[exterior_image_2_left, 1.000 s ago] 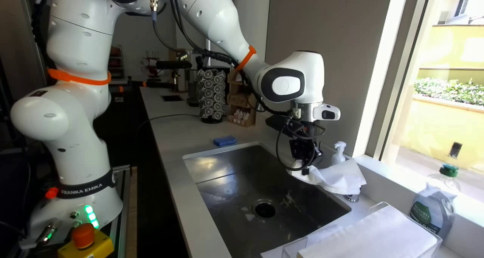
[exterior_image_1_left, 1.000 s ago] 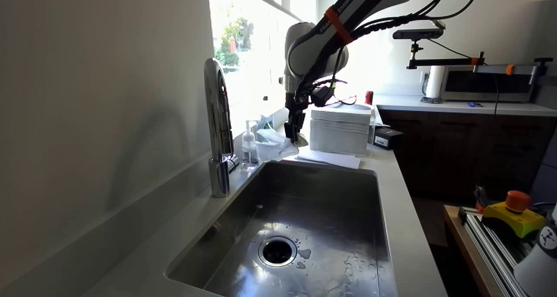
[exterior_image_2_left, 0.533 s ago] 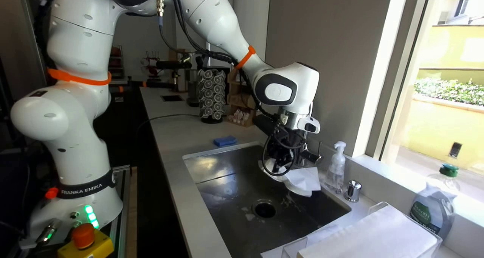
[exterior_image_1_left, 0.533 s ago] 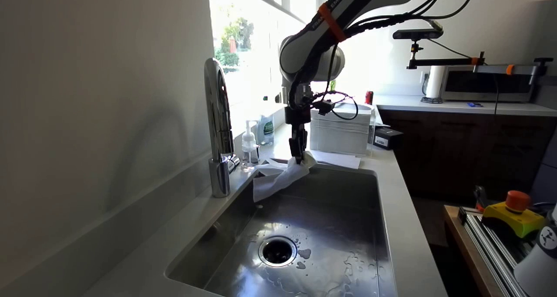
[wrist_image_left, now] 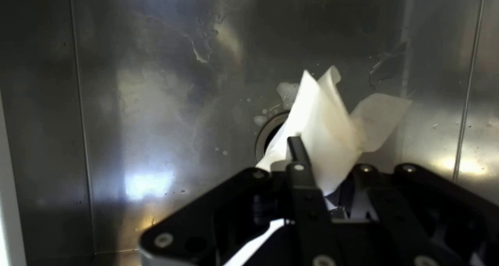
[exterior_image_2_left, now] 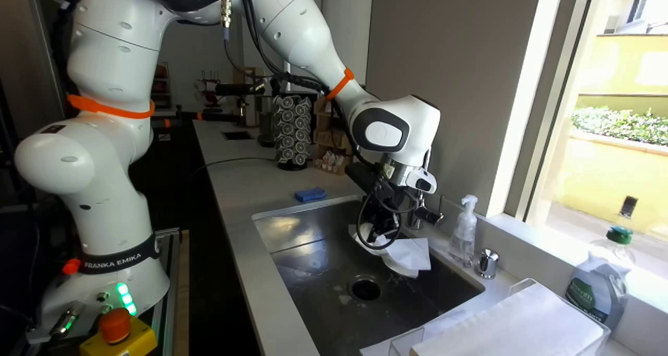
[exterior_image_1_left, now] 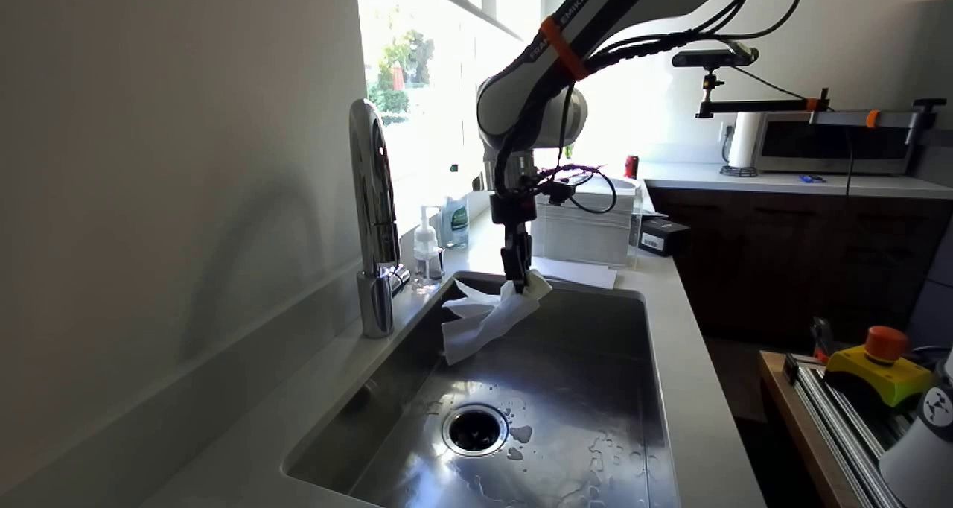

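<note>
Gripper noted pointing down over the sink, its fingers closed on a white paper towel. Towel pinched at a crumpled part, loose flaps hung below and to one side of the fingertips; whether the sink wall is touched by the lowest corner cannot be told. In the wrist view, the drain is partly hidden by the towel, just ahead of the fingers. In an exterior view, the faucet is seen left of the gripper, with a pump dispenser set between the two. Behind the gripper there, a stack of paper towels is found, with a loose white sheet laid beside it on the counter. In an exterior view, a small blue block is placed left of and beyond the gripper; a green-capped bottle is stood well to its right.
</note>
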`<action>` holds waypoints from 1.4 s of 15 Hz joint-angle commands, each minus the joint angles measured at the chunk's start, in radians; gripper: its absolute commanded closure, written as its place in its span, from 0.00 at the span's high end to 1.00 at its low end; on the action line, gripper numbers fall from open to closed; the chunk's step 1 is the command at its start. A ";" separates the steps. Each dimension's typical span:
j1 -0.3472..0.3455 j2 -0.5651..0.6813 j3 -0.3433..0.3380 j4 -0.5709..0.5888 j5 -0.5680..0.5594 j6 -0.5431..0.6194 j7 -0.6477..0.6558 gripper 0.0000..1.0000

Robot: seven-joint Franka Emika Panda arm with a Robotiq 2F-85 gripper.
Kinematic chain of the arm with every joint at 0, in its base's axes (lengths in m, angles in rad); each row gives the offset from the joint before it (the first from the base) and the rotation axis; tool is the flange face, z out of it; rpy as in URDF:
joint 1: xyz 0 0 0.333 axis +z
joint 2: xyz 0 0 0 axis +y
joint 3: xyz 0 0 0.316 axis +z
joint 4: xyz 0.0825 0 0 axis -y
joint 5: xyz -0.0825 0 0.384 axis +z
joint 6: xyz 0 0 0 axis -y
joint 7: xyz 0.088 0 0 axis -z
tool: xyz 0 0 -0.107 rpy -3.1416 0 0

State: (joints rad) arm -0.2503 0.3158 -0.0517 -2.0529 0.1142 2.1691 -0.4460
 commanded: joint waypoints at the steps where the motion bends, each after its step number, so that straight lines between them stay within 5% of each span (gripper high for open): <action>1: 0.010 0.050 -0.006 0.025 -0.003 -0.009 -0.006 0.02; 11: -0.026 0.293 0.062 0.189 0.055 -0.029 -0.105 0.02; 21: -0.032 0.483 0.107 0.344 0.030 0.077 -0.155 0.02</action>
State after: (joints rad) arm -0.2650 0.7334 0.0352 -1.7642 0.1486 2.2091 -0.5672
